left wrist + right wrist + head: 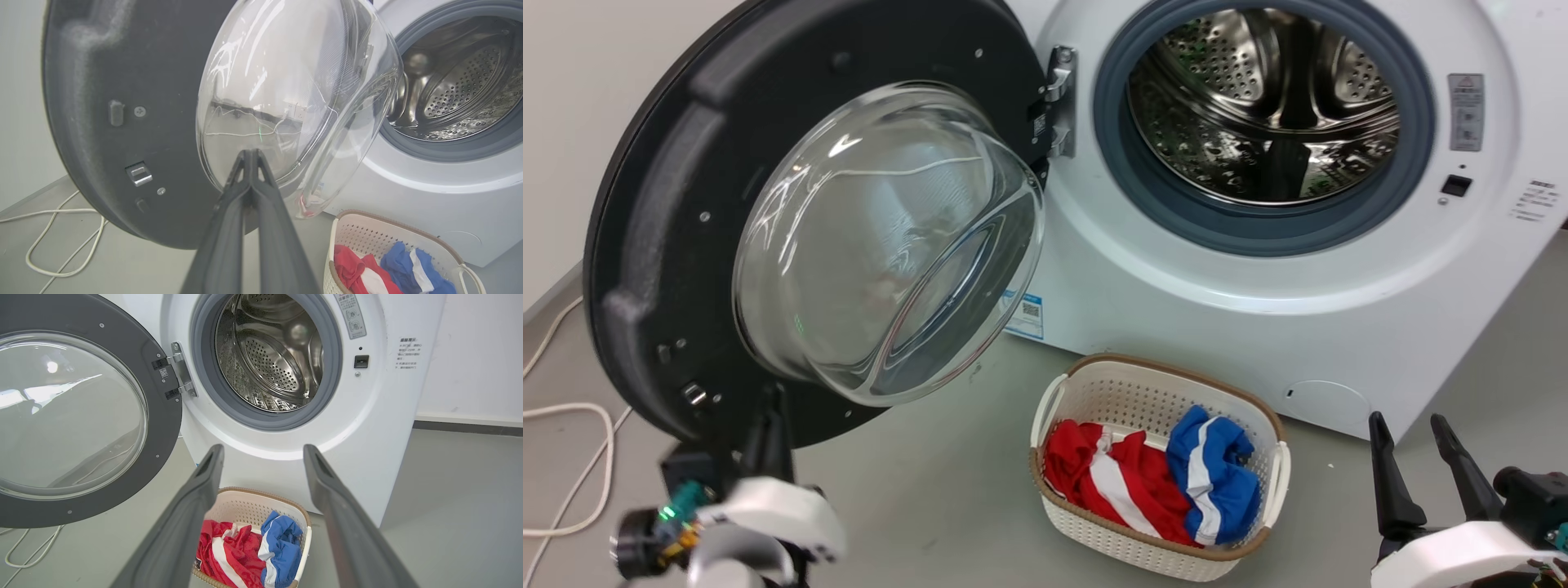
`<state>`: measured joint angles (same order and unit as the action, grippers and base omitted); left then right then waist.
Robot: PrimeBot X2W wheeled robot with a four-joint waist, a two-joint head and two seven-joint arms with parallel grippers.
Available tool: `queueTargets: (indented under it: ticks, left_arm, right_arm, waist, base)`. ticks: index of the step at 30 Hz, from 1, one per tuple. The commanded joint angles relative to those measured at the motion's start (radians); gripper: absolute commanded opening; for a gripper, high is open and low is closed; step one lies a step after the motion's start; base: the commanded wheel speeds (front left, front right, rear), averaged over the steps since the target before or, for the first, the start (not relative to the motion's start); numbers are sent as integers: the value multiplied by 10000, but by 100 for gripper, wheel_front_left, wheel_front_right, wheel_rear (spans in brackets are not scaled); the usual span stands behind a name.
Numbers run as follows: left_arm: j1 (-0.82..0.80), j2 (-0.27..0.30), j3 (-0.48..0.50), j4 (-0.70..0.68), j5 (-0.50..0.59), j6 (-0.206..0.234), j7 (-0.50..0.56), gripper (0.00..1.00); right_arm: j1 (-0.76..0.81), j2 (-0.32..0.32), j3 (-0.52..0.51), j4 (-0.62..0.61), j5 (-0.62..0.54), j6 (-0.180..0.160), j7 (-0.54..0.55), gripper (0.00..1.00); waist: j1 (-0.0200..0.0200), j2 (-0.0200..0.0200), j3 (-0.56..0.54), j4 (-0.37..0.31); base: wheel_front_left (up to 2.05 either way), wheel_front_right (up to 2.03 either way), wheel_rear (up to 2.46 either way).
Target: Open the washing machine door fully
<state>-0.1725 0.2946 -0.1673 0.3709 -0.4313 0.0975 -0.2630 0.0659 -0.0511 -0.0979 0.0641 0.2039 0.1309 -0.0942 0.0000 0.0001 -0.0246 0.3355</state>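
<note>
Door: your washing machine door (654, 245) fills the upper left of the head view, swung well out from the washing machine (1176, 286), glass bowl (890, 245) facing you.
Left: left gripper (249, 157) sits low by the bowl's bottom edge, jaws pressed together on nothing. Contact? Can't tell.
Right: right gripper (1407, 425) is at the lower right, jaws spread, empty, well apart from the door.
Tip: I'd push on the black ring away from the hinge (1059, 98), not the glass, and follow the arc slowly.

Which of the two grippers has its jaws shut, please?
The left gripper, pointing at the door: its jaws are pressed together, while the jaws of the right gripper stand wide apart.
</note>
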Motion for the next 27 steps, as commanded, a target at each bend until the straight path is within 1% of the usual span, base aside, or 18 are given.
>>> queueTargets:
  ticks: [1,5,7,9,11,12,13,14,20,21,22,23,24,25,26,27]
  left_arm:
    - [387,-178,-125,-380,144,128,-22,0]
    - [1308,-544,-449,-1290,184,281,-18,0]
    - [1558,-871,-632,-1591,-73,178,78,0]
    - [1647,-877,-857,-1740,84,117,176,0]
    - [1605,-1017,-1037,-1810,16,13,210,0]
    - [1605,-1017,-1037,-1810,16,13,210,0]
    - [1538,-1012,-1110,-1798,74,-3,238,0]
    - [1400,-1068,-1225,-1761,109,-29,262,0]
    - [1007,-966,-1376,-1414,380,-22,208,0]
    - [963,-975,-1389,-1347,408,-7,200,5]
    - [932,-956,-1400,-1270,448,14,202,24]
    - [904,-949,-1389,-1215,444,31,181,40]
    - [894,-990,-1343,-1172,369,30,159,48]
    - [895,-1002,-1305,-1126,350,49,140,62]
    - [908,-995,-1291,-1093,374,73,127,87]
    - [908,-995,-1291,-1093,374,73,127,87]
  right_arm:
    - [144,15,-12,-80,-39,-3,60,100]
    - [229,16,77,-233,-148,-1,229,100]
    - [277,13,79,-297,-238,-3,333,100]
    - [277,13,108,-396,-307,-3,422,100]
    - [243,16,148,-481,-370,-1,525,100]
    - [243,16,148,-481,-370,-1,525,100]
    - [237,16,176,-517,-405,-3,564,100]
    - [233,13,185,-590,-454,-3,634,100]
    - [419,15,213,-817,-529,-3,736,100]
    - [412,12,229,-830,-525,-3,762,100]
    - [410,11,237,-840,-512,-3,768,100]
    - [431,11,269,-860,-515,-1,785,100]
    - [434,13,308,-867,-521,-3,794,100]
    - [418,13,327,-872,-498,-3,779,100]
    - [400,13,336,-869,-482,-3,768,100]
    - [400,13,336,-869,-482,-3,768,100]
  waist:
    - [0,-1,-129,-204]
    - [0,-1,-278,-663]
    - [0,-1,-318,-918]
    - [0,-1,-351,-1202]
    - [0,-1,-361,-1509]
    - [0,-1,-361,-1509]
    - [0,-1,-367,-1668]
    - [0,-1,-367,-2011]
    - [0,-1,-246,-2892]
    - [0,-1,-228,-2990]
    - [0,-1,-216,-3071]
    - [0,-1,-206,-3143]
    - [0,-1,-196,-3202]
    - [0,-1,-189,-3241]
    - [0,-1,-182,-3266]
    - [0,-1,-182,-3266]
  base:
    - [0,0,0]
    - [0,0,0]
    - [0,0,0]
    - [0,0,0]
    - [0,0,0]
    - [0,0,0]
    - [0,0,0]
    - [0,0,0]
    - [0,0,0]
    - [0,0,0]
    - [0,0,0]
    - [0,0,0]
    - [0,0,0]
    - [0,0,0]
    - [0,0,0]
    - [0,0,0]
